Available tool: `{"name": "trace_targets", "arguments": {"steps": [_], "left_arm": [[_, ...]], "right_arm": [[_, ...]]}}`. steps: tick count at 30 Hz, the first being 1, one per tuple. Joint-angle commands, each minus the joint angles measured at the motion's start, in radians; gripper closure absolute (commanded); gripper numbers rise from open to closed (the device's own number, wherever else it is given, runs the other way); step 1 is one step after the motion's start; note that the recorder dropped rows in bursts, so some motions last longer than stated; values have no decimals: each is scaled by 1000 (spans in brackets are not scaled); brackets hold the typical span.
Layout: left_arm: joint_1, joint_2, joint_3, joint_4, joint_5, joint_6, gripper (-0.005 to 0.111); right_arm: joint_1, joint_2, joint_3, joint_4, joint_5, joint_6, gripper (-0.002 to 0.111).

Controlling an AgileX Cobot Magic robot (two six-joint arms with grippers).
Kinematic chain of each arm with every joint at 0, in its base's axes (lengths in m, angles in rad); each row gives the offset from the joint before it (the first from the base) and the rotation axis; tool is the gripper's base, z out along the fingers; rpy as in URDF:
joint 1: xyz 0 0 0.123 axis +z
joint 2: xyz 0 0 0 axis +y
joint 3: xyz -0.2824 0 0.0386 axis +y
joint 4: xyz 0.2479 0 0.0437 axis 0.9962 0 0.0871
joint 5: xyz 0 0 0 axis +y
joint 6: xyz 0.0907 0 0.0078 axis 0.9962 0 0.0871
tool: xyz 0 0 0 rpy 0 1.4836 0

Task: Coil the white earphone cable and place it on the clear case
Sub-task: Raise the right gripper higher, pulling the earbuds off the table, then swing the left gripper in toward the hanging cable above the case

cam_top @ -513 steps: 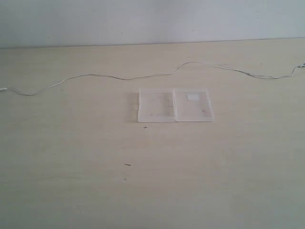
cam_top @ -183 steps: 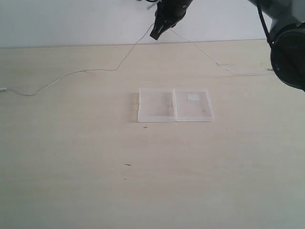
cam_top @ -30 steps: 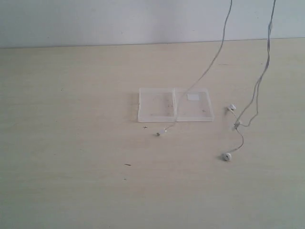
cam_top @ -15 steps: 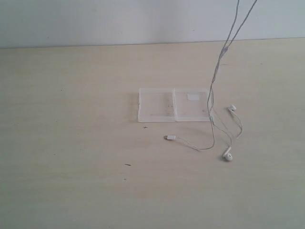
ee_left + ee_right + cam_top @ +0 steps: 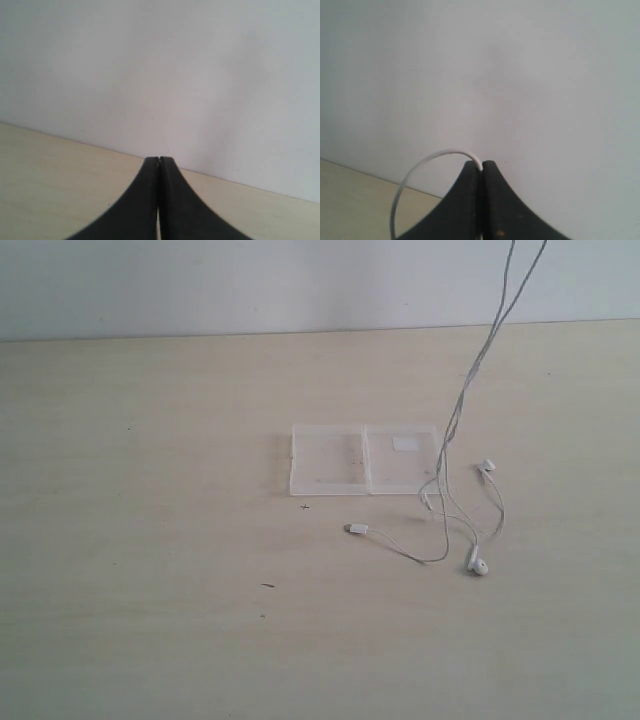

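Observation:
The white earphone cable [image 5: 470, 380] hangs down from above the exterior view's top edge at the right. Its lower part lies on the table right of the clear case [image 5: 328, 460], with the plug [image 5: 356, 529] in front of the case and two earbuds [image 5: 480, 566] beside it. The case lies open and flat, its white label [image 5: 405, 443] on the right half. In the right wrist view my right gripper [image 5: 481, 164] is shut on the cable [image 5: 420, 167], which arcs out from the fingertips. My left gripper [image 5: 159, 159] is shut with nothing seen in it. Neither gripper shows in the exterior view.
The pale wooden table [image 5: 150, 540] runs back to a white wall [image 5: 200, 280]. A few small dark specks [image 5: 267, 586] lie on it in front of the case.
The cable was lifted off the table and now hangs from above. Over the last second its strands came together and more of it settled right of the case; the plug stayed where it was.

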State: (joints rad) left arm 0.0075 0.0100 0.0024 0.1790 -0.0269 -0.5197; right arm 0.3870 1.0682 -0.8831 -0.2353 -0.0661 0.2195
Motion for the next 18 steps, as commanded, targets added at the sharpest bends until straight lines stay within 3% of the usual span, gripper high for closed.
{"name": "trace_targets", "arguments": {"steps": [1, 10, 16, 18], "left_arm": [[2, -4, -2, 0, -37, 36, 107], [0, -4, -2, 0, 9, 37, 107], [-134, 102, -2, 98, -193, 32, 107], [-159, 187, -2, 110, -199, 29, 107]], "right_arm": [[-3, -5, 41, 2, -61, -6, 108], [-3, -5, 40, -2, -65, -8, 108], [-3, -5, 40, -9, -71, -8, 108], [-3, -1, 40, -9, -77, -8, 108]]}}
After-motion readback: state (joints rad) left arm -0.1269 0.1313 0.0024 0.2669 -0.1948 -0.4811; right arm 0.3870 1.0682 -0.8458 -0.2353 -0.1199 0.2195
